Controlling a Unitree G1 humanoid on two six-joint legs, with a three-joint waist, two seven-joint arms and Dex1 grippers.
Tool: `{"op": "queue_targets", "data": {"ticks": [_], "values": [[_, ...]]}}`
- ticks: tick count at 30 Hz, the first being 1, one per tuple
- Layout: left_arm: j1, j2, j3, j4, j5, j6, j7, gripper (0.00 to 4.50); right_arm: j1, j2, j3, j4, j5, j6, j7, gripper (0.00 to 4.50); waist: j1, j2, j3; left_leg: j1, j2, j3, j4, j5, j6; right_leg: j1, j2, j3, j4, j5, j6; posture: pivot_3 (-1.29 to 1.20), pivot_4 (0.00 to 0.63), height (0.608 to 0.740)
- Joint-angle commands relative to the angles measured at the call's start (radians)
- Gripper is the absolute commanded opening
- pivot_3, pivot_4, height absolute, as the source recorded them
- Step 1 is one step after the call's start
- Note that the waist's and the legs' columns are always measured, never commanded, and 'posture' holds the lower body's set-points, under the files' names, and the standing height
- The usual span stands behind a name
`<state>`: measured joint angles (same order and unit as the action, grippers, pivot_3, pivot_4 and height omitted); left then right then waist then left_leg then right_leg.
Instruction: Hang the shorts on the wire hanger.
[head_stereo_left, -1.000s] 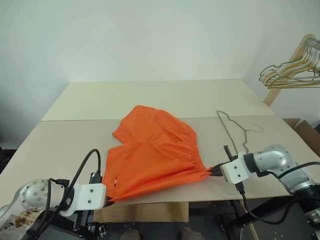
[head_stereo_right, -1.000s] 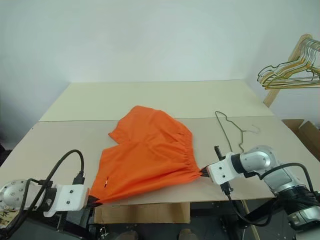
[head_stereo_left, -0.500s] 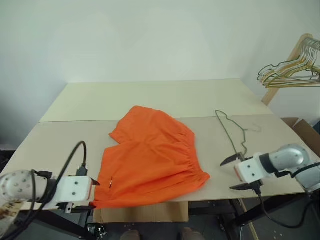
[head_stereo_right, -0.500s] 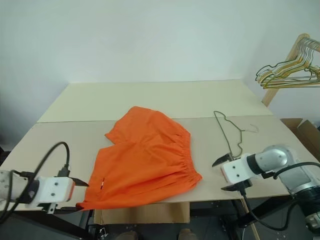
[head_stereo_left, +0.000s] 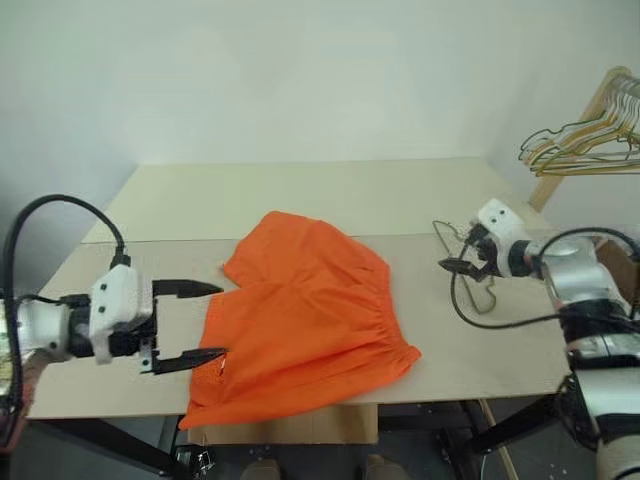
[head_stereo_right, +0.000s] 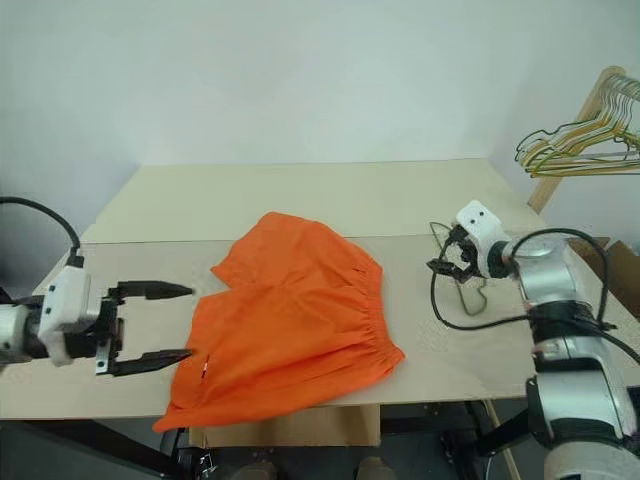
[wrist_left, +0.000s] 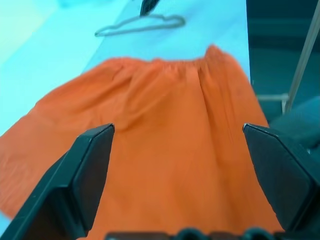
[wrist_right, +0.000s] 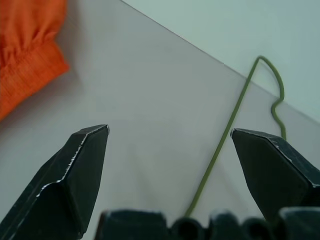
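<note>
The shorts (head_stereo_left: 305, 315) are lying flat mid-table, near hem overhanging the edge; the wire hanger (head_stereo_left: 462, 262) is lying just to their right. Both grippers, left (head_stereo_left: 205, 322) and right (head_stereo_left: 453, 262), are spread empty, having released the fabric a second ago. Risk: thin wire skidding away from closing fingers.

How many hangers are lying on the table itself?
1. The wire hanger lies flat on the table, right of the orange shorts, under the right gripper. More hang on a rack beside the table.
</note>
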<state>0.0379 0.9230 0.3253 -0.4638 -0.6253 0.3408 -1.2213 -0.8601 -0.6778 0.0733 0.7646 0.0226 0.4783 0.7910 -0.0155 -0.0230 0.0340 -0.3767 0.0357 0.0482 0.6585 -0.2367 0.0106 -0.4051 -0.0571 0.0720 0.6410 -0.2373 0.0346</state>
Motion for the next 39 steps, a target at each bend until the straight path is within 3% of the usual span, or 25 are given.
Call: {"op": "queue_targets", "data": {"ticks": [1, 13, 21, 25, 35, 36, 39], "values": [[-0.050, -0.033, -0.076, -0.044, -0.026, 0.019, 0.032, 4.47, -0.071, 0.041, -0.035, 0.114, -0.017, 0.031, -0.125, 4.50, -0.001, 0.000, 0.000, 0.000, 0.000, 0.000, 0.000, 0.000, 0.000, 0.000, 0.000, 0.000, 0.000, 0.000, 0.000, 0.04, 0.000, 0.740], [-0.090, -0.090, -0.194, -0.076, -0.010, 0.012, 0.075, 4.47, -0.135, 0.080, -0.045, 0.405, -0.042, -0.034, -0.224, 4.50, -0.017, 0.000, 0.000, -0.001, -0.001, -0.002, 0.000, 0.000, 0.000, 0.000, 0.000, 0.000, 0.000, 0.000, 0.000, 0.06, 0.000, 0.740], [-0.075, -0.090, -0.203, -0.091, -0.001, 0.011, 0.087, 4.47, -0.136, 0.092, -0.025, 0.451, -0.054, 0.016, -0.095, 4.50, -0.036, 0.000, 0.000, 0.000, -0.001, -0.003, 0.000, 0.000, 0.000, 0.001, 0.000, 0.000, 0.000, 0.000, 0.000, 0.07, 0.000, 0.740], [-0.076, -0.089, -0.205, -0.094, -0.001, 0.010, 0.091, 4.50, -0.125, 0.100, -0.007, 0.454, -0.080, 0.020, -0.077, 3.63, -0.034, 0.000, 0.000, 0.001, -0.001, -0.004, 0.000, 0.000, 0.000, 0.002, 0.001, 0.000, 0.000, 0.000, 0.001, 0.07, 0.000, 0.740], [-0.081, -0.086, -0.214, -0.098, 0.001, 0.008, 0.103, 4.50, -0.095, 0.125, 0.006, 0.458, -0.115, 0.020, -0.075, 0.27, -0.034, -0.002, -0.002, 0.003, -0.001, -0.004, 0.000, 0.000, 0.000, 0.004, 0.001, 0.000, 0.000, 0.000, 0.001, 0.07, 0.000, 0.740], [-0.085, -0.086, -0.216, -0.095, 0.004, 0.007, 0.104, 4.50, -0.093, 0.126, 0.003, 0.454, -0.115, 0.018, -0.078, 0.04, -0.034, -0.002, -0.002, 0.003, -0.001, -0.004, 0.000, 0.000, 0.000, 0.004, 0.001, 0.000, 0.000, 0.000, 0.001, 0.07, 0.000, 0.740], [-0.103, -0.100, -0.227, -0.081, 0.021, 0.001, 0.124, 4.50, -0.088, 0.123, -0.008, 0.436, -0.116, -0.001, -0.110, 0.04, -0.033, -0.003, -0.002, 0.005, -0.001, -0.004, 0.000, 0.000, 0.000, 0.006, 0.001, 0.000, -0.001, -0.001, 0.001, 0.06, 0.000, 0.740]]}}
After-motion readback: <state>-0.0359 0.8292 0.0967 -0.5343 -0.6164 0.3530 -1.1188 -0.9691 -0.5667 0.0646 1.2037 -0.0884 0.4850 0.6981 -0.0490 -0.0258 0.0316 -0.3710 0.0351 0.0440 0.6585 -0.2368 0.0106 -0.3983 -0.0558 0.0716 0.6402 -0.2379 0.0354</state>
